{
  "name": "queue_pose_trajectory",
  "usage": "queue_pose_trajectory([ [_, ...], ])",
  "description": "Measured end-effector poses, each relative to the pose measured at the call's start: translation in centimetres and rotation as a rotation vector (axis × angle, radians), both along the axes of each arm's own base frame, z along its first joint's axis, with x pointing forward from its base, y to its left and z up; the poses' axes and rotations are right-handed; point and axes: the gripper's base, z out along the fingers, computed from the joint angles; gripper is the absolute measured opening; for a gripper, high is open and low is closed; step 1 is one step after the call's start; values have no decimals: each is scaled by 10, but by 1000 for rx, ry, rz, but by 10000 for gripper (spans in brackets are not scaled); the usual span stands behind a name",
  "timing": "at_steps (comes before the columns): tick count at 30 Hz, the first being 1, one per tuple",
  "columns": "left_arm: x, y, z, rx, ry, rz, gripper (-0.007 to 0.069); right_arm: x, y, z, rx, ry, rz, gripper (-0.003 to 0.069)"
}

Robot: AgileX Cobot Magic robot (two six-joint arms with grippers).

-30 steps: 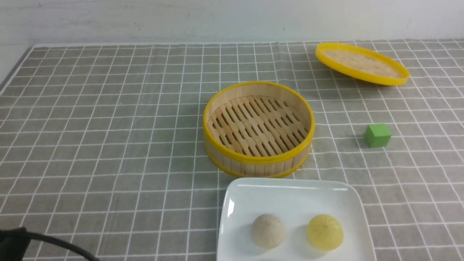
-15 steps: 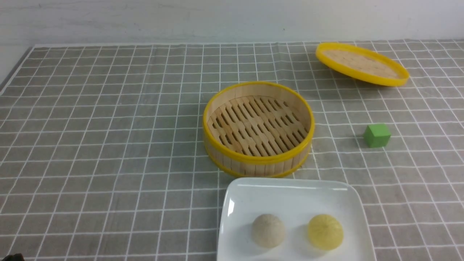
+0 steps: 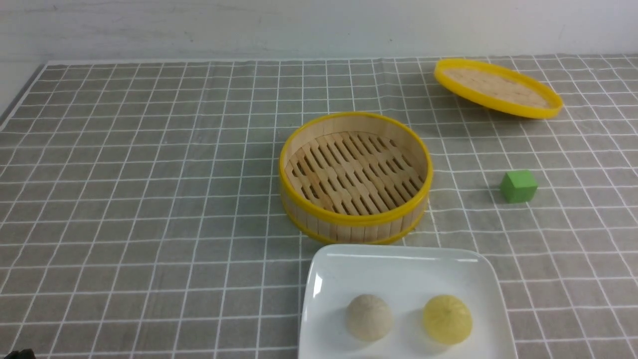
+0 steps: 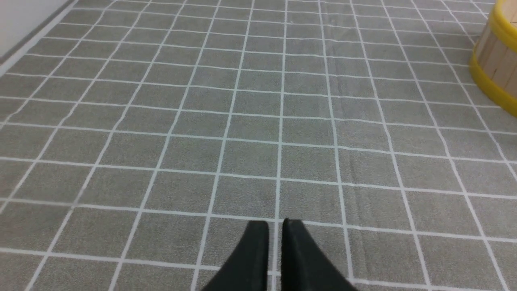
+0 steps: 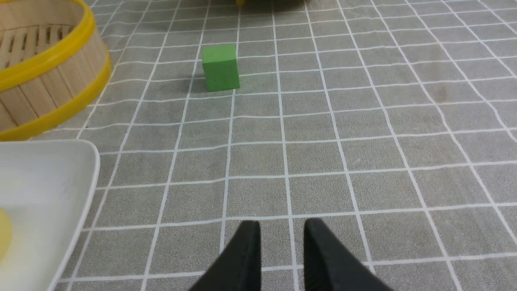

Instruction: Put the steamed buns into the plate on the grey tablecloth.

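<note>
Your left gripper: black jaws nearly together, empty, over bare grey gridded tablecloth. Right gripper: narrow gap, empty. Both steamed buns, cream-beige and pale yellow, sit on the glossy white square plate, 6 o'clock of the empty yellow-rimmed bamboo steamer. Task looks done; nothing left.

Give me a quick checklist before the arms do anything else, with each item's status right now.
1. Cream bun on the plate: ok.
2. Yellow bun on the plate: ok.
3. Steamer holds no bun: ok.
4. Left claw carries nothing, fingers nearly together: ok.
5. Right claw carries nothing, small gap between fingers: ok.
6. Green cube stands apart from plate and steamer: ok.
</note>
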Motion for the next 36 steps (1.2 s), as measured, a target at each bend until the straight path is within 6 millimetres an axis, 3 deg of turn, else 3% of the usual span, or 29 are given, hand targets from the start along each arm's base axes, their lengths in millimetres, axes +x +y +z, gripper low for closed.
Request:
queue_pose_trajectory([
  [36,0,3,0,50,4,24,91,0,0,0,0,0,0,229],
])
